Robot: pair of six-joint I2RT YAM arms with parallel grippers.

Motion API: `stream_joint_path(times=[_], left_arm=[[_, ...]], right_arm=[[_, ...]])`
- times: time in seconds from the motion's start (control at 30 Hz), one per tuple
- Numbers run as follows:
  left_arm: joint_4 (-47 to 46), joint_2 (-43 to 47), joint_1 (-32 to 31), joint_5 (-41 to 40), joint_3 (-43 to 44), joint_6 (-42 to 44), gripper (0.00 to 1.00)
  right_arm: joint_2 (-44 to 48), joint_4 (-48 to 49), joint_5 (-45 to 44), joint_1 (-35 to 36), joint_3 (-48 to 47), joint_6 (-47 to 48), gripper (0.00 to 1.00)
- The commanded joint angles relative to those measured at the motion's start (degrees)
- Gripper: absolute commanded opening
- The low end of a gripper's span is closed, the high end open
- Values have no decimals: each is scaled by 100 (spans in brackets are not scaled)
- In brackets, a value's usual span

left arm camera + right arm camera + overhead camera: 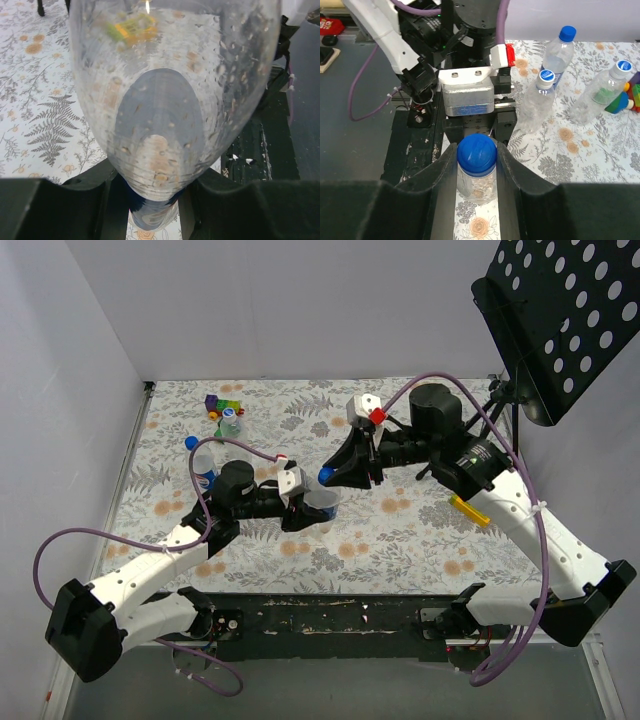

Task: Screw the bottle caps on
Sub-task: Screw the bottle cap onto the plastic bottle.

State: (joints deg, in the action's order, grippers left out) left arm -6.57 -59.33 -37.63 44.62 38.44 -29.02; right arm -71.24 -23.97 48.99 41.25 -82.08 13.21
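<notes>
The left gripper (155,192) is clamped on a clear bottle (170,100) with droplets on its inner wall. A blue cap (476,149) sits on that bottle's neck, and the right gripper (476,162) is narrowed against the cap's sides. Beyond the bottle are three other bottles (536,107), all blue-capped, near toy blocks (620,102).

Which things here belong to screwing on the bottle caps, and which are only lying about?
For the job: held bottle, its blue cap, three capped bottles.
Lying about: toy blocks, music stand.
</notes>
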Motion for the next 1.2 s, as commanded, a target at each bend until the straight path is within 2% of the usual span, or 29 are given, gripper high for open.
stream_joint_path(times=[0.0,0.03,0.2,0.3,0.4,0.47,0.57,0.67,0.73,0.77,0.87,0.9,0.97,1.17], left_arm=[[-187,229,-87,-1014,147,-8,25],[-187,238,-113,-1356,129,-8,25],[-423,325,-324,-3071,-2,-183,25],[-819,387,-491,-3914,-126,-464,25],[-908,343,-833,-4951,32,-596,27],[-899,282,-1035,-5435,146,-614,28],[-785,212,-1220,-5666,304,-797,31],[-644,246,-1247,-5517,358,-1166,44],[-557,317,-1247,-5412,366,-1378,54],[-478,352,-1247,-5298,375,-1440,63],[-258,492,-1247,-4702,480,-1467,82],[-153,527,-1247,-4464,559,-1380,85],[119,563,-1238,-3815,735,-1221,88],[568,300,-1124,-2767,1183,-755,89]], right_arm=[[172,59,-1002,49,-63,-345,6],[224,59,-1458,110,-1,-398,2],[593,585,-4085,584,762,-1275,1],[734,910,-5316,953,1220,-2137,1],[752,929,-6714,1480,1458,-2463,1],[735,876,-7235,1666,1484,-2516,1],[910,1147,-7211,1684,1651,-2455,1],[1042,1237,-7236,1684,1652,-2262,1],[1068,1131,-7429,1684,1617,-2218,1],[1086,1114,-7413,1684,1617,-2174,1],[1139,1131,-7072,1658,1643,-1824,1],[1156,1122,-6887,1649,1643,-1727,1],[1174,1070,-6483,1561,1617,-1524,1],[1218,990,-5393,1403,1634,-1339,1]])
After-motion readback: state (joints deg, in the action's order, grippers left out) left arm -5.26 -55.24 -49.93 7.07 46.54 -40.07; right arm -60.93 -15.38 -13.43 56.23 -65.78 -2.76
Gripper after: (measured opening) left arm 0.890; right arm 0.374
